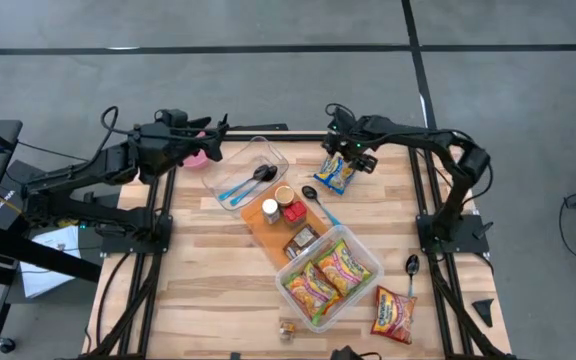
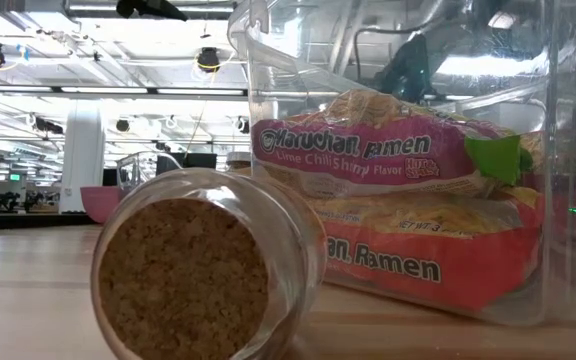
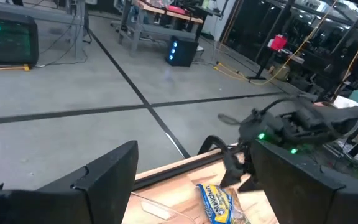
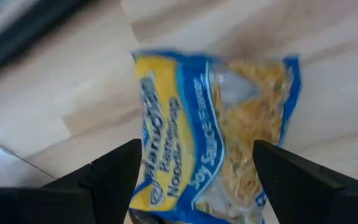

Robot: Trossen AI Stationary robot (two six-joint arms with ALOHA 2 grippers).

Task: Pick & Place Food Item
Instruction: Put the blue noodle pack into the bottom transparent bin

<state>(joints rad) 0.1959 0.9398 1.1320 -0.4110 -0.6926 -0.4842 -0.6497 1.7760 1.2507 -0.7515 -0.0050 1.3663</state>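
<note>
A blue-and-yellow ramen packet (image 1: pixel 335 173) (image 4: pixel 210 130) lies flat on the wooden table near its far edge. My right gripper (image 1: pixel 353 157) (image 4: pixel 191 177) hangs open just above it, pointing steeply down, one finger on each side of the packet and touching nothing. My left gripper (image 1: pixel 215 140) (image 3: pixel 191 158) is open and held high near the far left, pointing roughly level toward the right arm; its view shows the same packet (image 3: pixel 219 202). A clear container (image 1: pixel 366 250) near the table's middle holds two ramen packets (image 1: pixel 326 278).
A second clear container (image 1: pixel 268 150) with two blue-handled black spoons stands at the far left. A wooden board (image 1: pixel 268 235) carries jars and a small packet. A red ramen packet (image 1: pixel 395 315), a black spoon (image 1: pixel 411 265) and a cork-lidded jar (image 2: pixel 198 270) on its side lie near the front.
</note>
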